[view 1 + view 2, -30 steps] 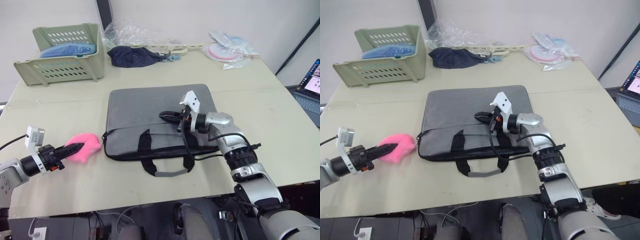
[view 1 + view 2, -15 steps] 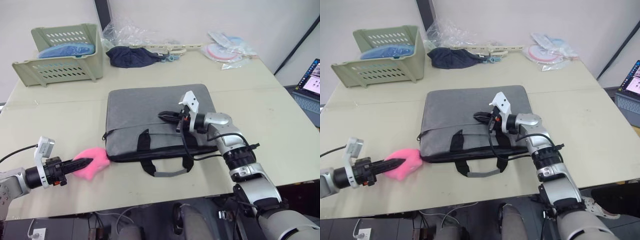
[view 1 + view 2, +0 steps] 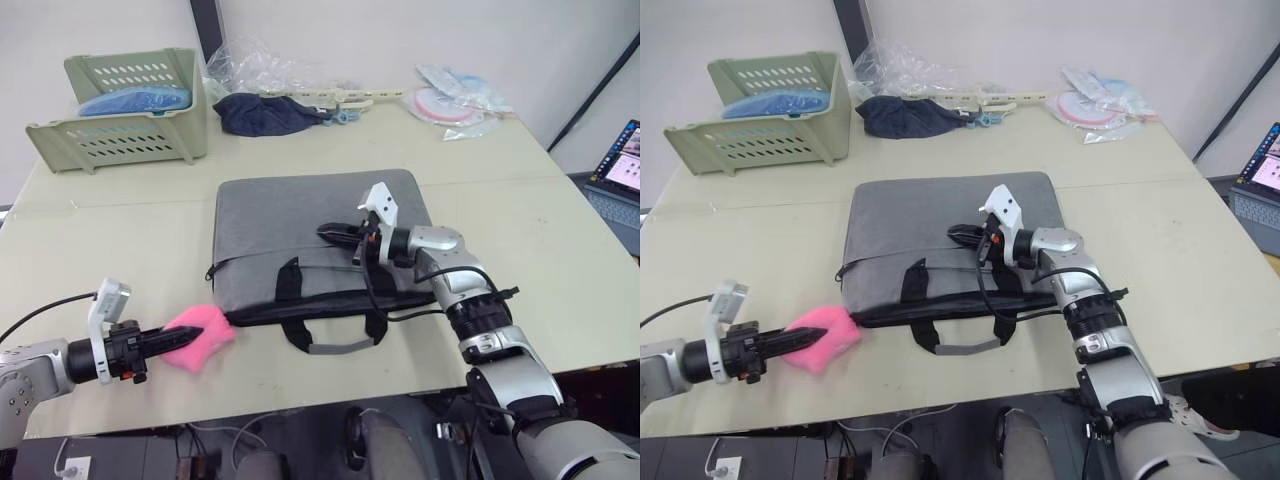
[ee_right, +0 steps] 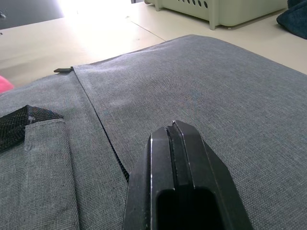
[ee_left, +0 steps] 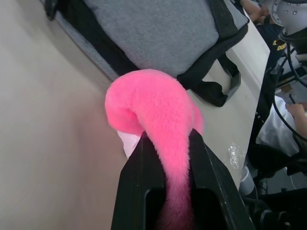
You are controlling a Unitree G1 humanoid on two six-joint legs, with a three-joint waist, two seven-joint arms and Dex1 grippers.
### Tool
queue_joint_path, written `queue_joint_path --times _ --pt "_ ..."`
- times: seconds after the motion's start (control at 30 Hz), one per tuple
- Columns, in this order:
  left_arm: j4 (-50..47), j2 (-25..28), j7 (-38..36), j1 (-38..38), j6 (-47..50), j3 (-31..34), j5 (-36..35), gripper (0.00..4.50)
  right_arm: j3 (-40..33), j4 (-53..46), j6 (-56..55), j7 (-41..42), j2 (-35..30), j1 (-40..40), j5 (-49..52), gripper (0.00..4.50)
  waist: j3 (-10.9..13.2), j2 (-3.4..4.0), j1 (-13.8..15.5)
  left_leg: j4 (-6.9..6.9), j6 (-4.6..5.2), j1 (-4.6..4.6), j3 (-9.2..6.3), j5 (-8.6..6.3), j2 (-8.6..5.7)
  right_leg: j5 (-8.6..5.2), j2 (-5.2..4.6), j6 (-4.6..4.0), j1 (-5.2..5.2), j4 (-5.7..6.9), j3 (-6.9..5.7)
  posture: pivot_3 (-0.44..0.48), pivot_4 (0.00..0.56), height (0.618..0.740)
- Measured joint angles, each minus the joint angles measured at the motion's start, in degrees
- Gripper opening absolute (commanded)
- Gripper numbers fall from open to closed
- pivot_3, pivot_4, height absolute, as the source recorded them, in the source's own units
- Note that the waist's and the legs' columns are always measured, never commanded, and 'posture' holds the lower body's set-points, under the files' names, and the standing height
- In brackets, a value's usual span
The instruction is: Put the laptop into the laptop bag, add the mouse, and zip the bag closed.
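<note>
Left pincer [image 5: 168, 158] clamps pink plush toy [image 5: 148, 108], arm outstretched low.

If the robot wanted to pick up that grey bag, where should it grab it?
Probably by the black handles, which loop out from the laptop bag's near edge toward the robot. Coming from the robot's side, a finger could slip under a strap; the flat grey top offers nothing to pinch.

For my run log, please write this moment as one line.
left gripper: shut on pink plush toy, beside laptop bag | right gripper: shut, above bag
</note>
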Motion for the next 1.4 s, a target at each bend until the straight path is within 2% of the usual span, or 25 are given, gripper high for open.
queue_joint_path --times 0.4,0.7,0.77,0.8,0.9,0.93,1.0,1.03,1.07,1.17,1.4 --pt "-4.0 -2.6 2.7 -0.9 1.0 -3.9 -1.0 0.06 0.0 0.4 -1.0 -0.2 0.1 -0.1 -0.9 0.0 -0.2 0.11 0.2 0.0 0.01 0.01 -0.16 -0.01 -0.01 -0.01 -0.02 -0.01 0.01 -0.01 0.02 0.0 0.15 0.74" --pt "-5.5 -2.4 3.7 0.7 0.3 -4.3 -0.8 0.06 0.0 0.5 -1.0 -0.2 0.1 0.0 -1.3 0.0 -0.3 0.25 0.2 0.0 0.01 0.01 -0.21 -0.02 0.0 -0.03 -0.02 -0.04 0.02 -0.01 0.03 0.0 0.15 0.74" --pt "-5.5 -2.5 3.7 0.9 0.3 -4.2 -1.0 0.89 0.0 0.5 -1.0 -0.2 0.2 -0.1 -1.3 0.0 -0.3 0.27 0.2 -0.01 0.0 0.01 -0.22 -0.02 0.0 -0.04 -0.02 -0.07 0.02 -0.01 0.03 0.0 0.15 0.74" --pt "-5.5 -2.5 3.8 1.0 0.4 -4.0 -1.1 1.05 0.0 0.5 -1.0 -0.2 0.2 -0.1 -1.3 0.0 -0.3 0.27 0.2 -0.01 0.0 0.01 -0.22 -0.03 0.01 -0.05 -0.02 -0.09 0.02 -0.01 0.03 0.0 0.15 0.74" --pt "-5.5 -2.5 3.8 1.7 1.0 -3.5 -1.5 2.39 0.0 0.6 -1.0 -0.2 0.2 -0.1 -1.4 0.0 -0.3 0.33 0.2 -0.01 -0.01 0.01 -0.23 -0.03 0.01 -0.06 -0.03 -0.1 0.02 -0.01 0.03 0.0 0.15 0.74" --pt "-5.5 -2.3 3.8 2.4 1.0 -3.8 -1.3 3.08 0.0 0.7 -1.0 -0.3 0.2 -0.2 -1.4 0.0 -0.3 0.33 0.2 0.0 -0.01 0.01 -0.24 -0.03 0.01 -0.06 -0.02 -0.1 0.02 0.0 0.03 0.0 0.15 0.74" --pt "-5.8 -1.4 3.5 4.4 0.4 -4.5 -0.7 3.57 0.0 0.9 -1.0 -0.3 0.3 -0.4 -1.4 0.0 -0.3 0.34 0.2 0.0 -0.04 0.01 -0.27 -0.05 0.06 -0.1 -0.02 -0.18 0.02 0.02 0.06 0.0 0.15 0.74" --pt "-6.5 -1.0 3.3 5.1 0.5 -4.2 -1.0 4.13 0.0 1.0 -1.0 -0.3 0.3 -0.4 -1.5 0.0 -0.3 0.36 0.3 0.0 -0.06 0.02 -0.3 -0.06 0.09 -0.12 -0.03 -0.21 0.04 0.02 0.09 0.0 0.15 0.74" --pt "-6.8 -1.0 3.2 5.3 0.5 -4.0 -1.2 4.47 0.0 1.1 -1.0 -0.3 0.4 -0.5 -1.6 0.0 -0.4 0.41 0.2 0.0 -0.06 0.02 -0.3 -0.06 0.1 -0.12 -0.03 -0.22 0.04 0.02 0.11 0.0 0.15 0.74" --pt "-9.1 -0.5 3.1 9.0 0.6 -1.8 -2.1 4.47 0.1 1.2 -1.0 -0.3 0.8 -0.5 -1.6 0.0 -0.4 0.55 0.0 0.0 -0.16 0.03 -0.31 -0.11 0.23 -0.21 -0.02 -0.36 0.02 0.05 0.13 0.0 0.15 0.74" --pt "-11.1 -0.4 3.1 12.2 1.1 -0.5 -3.1 4.47 0.1 1.1 -1.1 -0.2 0.9 -0.5 -1.6 0.0 -0.4 0.62 0.0 -0.02 -0.2 0.04 -0.34 -0.14 0.27 -0.26 0.01 -0.46 0.01 0.08 0.1 0.0 0.15 0.74"
